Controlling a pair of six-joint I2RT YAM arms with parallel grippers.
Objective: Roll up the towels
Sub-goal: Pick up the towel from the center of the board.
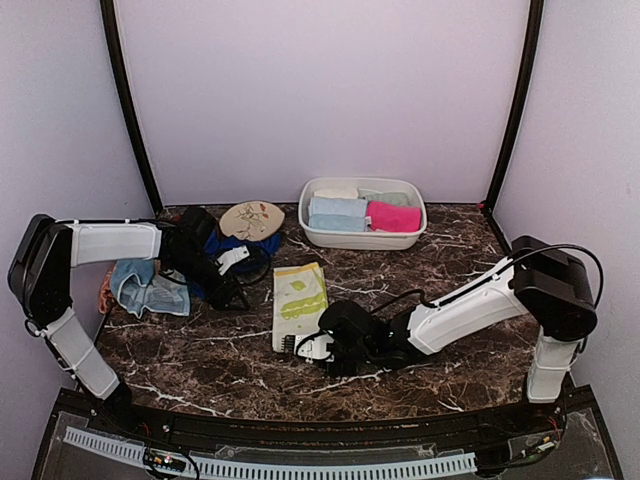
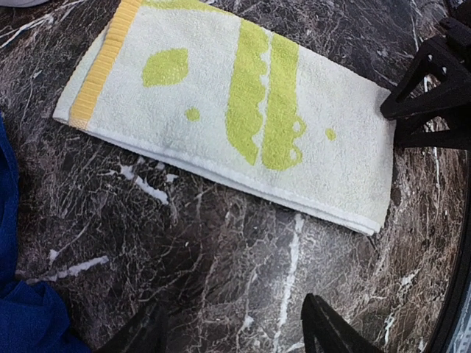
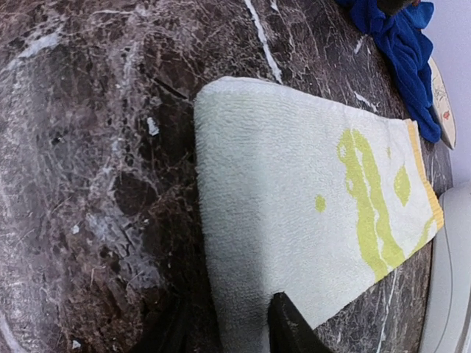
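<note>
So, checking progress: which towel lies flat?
The yellow-green patterned towel; the royal blue towel and pale blue towel are bunched, the pink towel sits in the basin.

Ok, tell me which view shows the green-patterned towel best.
Left wrist: the towel fills much of the frame's upper half, with its pattern and yellow band sharp. The top view shows it flat but small. The right wrist view sees it foreshortened, with its near end cropped.

The top view looks down from behind over the table (image 1: 200,370). Both wrist views, close and low, share the yellow-green towel (image 2: 221,110).
</note>
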